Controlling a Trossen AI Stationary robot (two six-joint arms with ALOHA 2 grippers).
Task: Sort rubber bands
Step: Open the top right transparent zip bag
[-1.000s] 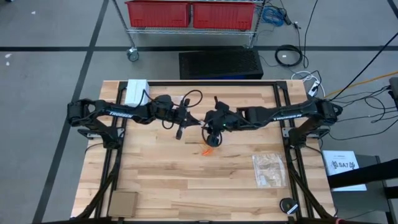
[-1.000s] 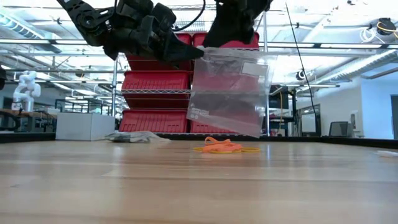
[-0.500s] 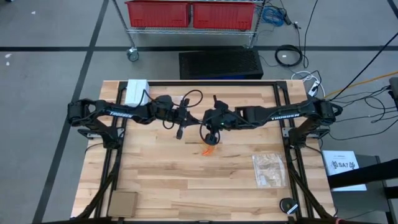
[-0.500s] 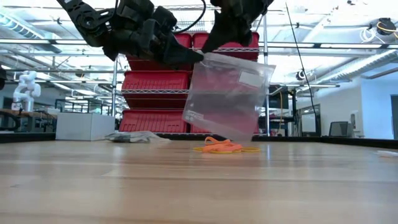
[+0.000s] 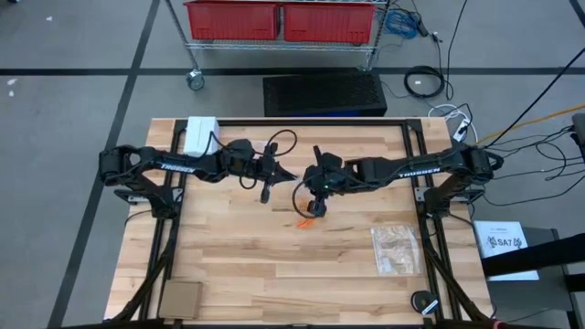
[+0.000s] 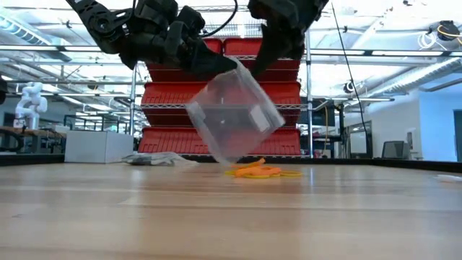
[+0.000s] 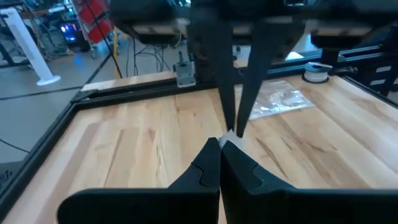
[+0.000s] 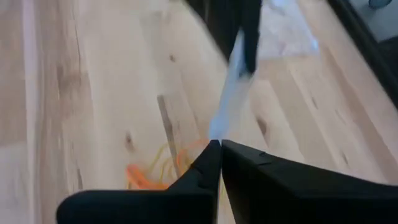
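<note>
Both closed tools, left (image 6: pixel 220 66) and right (image 6: pixel 261 63), pinch a clear plastic bag (image 6: pixel 232 115), tilted above orange rubber bands (image 6: pixel 258 170) mid-bench.

Two dark, jointed arms are seen, each marked with white lettering along the forearm; black cables are looped near the wrists, and tapered black fingers (image 7: pixel 214 163) are fitted.

From above, the two dark arms reach toward each other over the middle of the wooden table (image 5: pixel 238 265), and the left claw (image 5: pixel 285 173) is close to the right claw (image 5: pixel 313 183). Just below the right claw some orange rubber bands (image 5: pixel 309 217) lie on the wood. A clear bag (image 5: pixel 396 249) lies flat near the right edge, and a white box (image 5: pixel 201 134) stands at the far left corner.
</note>
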